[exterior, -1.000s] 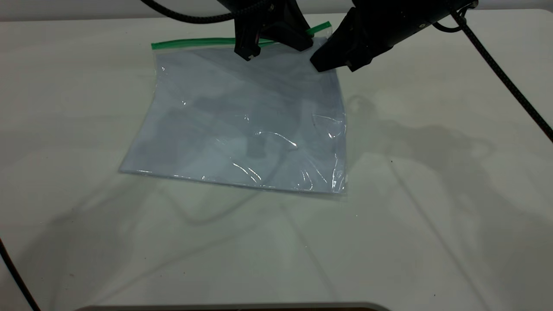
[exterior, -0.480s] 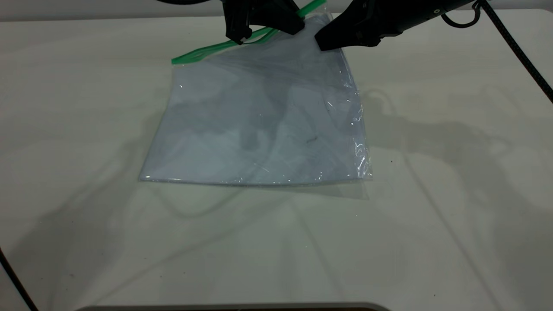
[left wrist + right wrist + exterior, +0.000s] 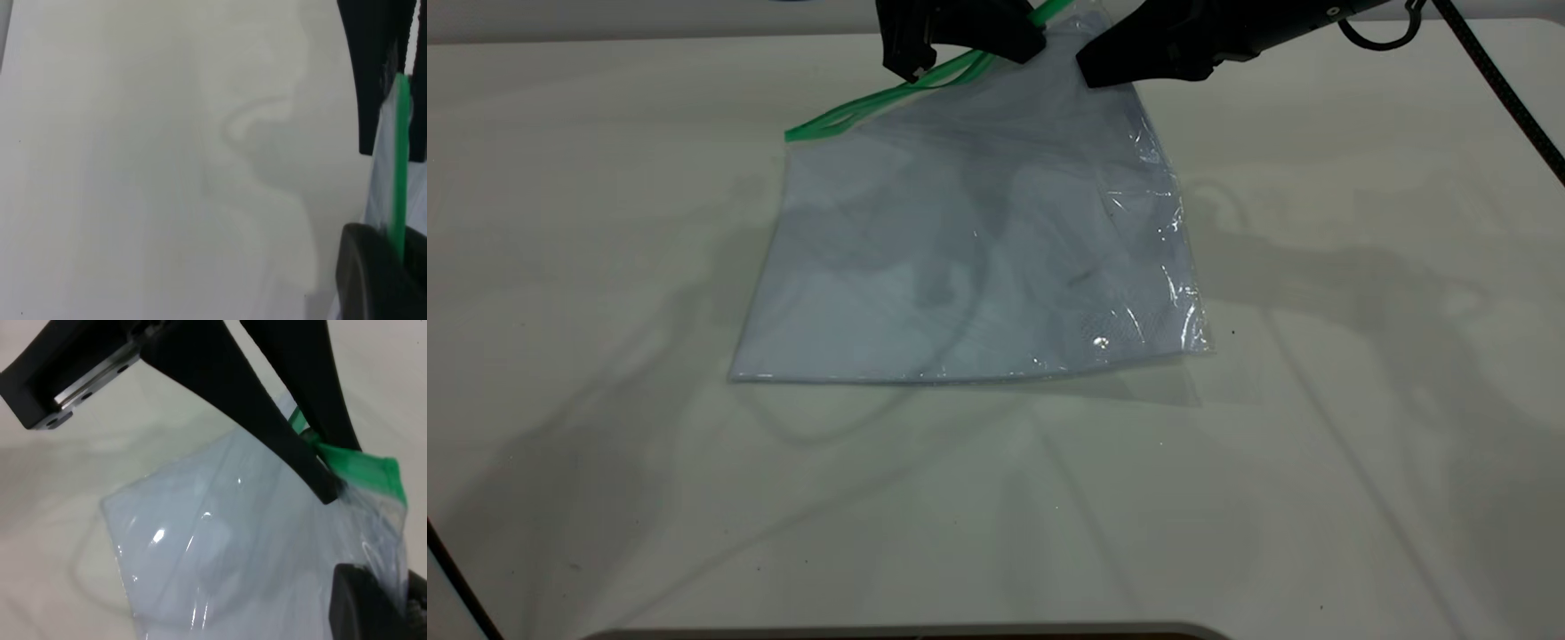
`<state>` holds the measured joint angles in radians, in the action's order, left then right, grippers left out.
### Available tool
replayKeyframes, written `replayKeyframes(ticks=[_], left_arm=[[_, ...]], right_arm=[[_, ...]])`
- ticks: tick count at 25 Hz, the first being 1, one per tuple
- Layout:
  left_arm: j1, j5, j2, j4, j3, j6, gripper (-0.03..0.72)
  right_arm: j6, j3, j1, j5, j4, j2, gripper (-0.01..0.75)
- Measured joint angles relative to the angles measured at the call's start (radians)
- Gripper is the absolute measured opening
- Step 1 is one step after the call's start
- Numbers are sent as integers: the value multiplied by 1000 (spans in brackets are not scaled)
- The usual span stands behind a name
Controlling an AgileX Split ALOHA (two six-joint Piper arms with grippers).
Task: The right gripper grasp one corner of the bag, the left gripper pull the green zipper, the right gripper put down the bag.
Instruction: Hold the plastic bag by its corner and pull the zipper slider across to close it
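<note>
At the far edge of the white table (image 3: 1316,498) we see both arms reaching in from above. The right gripper (image 3: 1089,73) comes in low and slanted from the right, its braided cable (image 3: 1507,89) trailing off toward the near right, and its tapered tip is pinched on the far right corner of the bag (image 3: 978,258), holding that corner off the table. The left gripper (image 3: 960,55) hangs just beside it, to the left, pointing downward, with its two pointed fingers (image 3: 280,427) closed to a narrow gap around the green zipper (image 3: 889,98); in the right wrist view they straddle the green strip near the corner (the slider tab itself is hidden between them, so we cannot tell whether they clamp it). The bag slopes from the raised far corner down to its near edge, which rests on the table, pale sheets showing through the clear plastic. The zipper runs from the grippers down to the bag's far left corner, and its two green tracks stand slightly apart near the left gripper. Compared with half a second ago, we find the raised corner a little higher, the bag's near right corner shifted slightly right, and the left gripper a touch higher.
</note>
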<state>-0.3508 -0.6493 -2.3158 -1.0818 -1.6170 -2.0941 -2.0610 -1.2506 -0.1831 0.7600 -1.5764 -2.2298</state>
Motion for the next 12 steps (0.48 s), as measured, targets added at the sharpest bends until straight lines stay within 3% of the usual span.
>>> replayKeyframes(ticks=[12], left_arm=[[11, -1, 0, 54, -2, 36, 48]], right_arm=[[0, 0, 0, 7, -5, 0, 35]])
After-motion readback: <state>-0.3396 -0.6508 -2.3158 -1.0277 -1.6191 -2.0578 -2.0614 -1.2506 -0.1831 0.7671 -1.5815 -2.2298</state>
